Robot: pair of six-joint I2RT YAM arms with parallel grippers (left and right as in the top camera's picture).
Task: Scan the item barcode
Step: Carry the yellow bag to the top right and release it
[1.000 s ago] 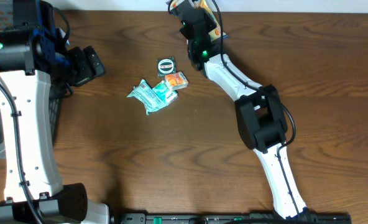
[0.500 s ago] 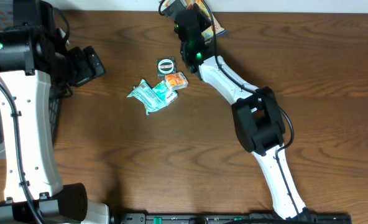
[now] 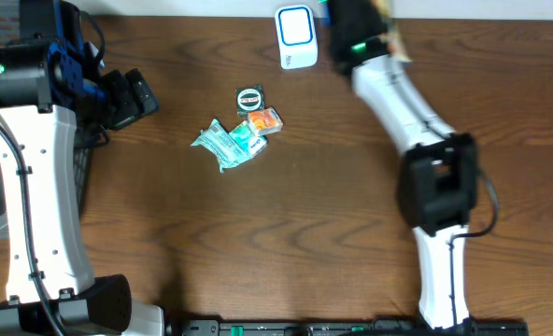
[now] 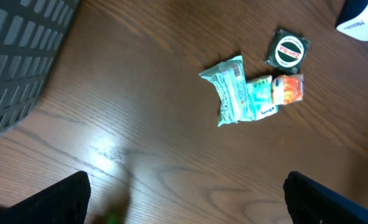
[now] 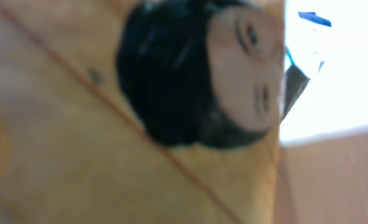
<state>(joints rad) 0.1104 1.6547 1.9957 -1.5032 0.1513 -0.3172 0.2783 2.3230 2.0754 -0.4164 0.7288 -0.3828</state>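
The item is a yellow packet (image 5: 78,155) printed with a dark-haired face, and it fills the right wrist view, hiding that gripper's fingers. In the overhead view my right gripper (image 3: 356,17) is at the table's far edge, shut on the packet, just right of the white scanner (image 3: 295,37) with its blue-ringed window. A corner of the scanner (image 4: 361,15) also shows in the left wrist view. My left gripper (image 4: 187,205) hangs open over bare wood at the left (image 3: 132,96), holding nothing.
A small heap lies mid-table: a teal packet (image 3: 225,140), an orange packet (image 3: 265,121) and a square black-and-green item (image 3: 249,98). A dark mesh basket (image 4: 22,56) stands at the left edge.
My right arm has swung from left to right along the far edge with the packet, uncovering the scanner. The left arm and the heap have not moved.
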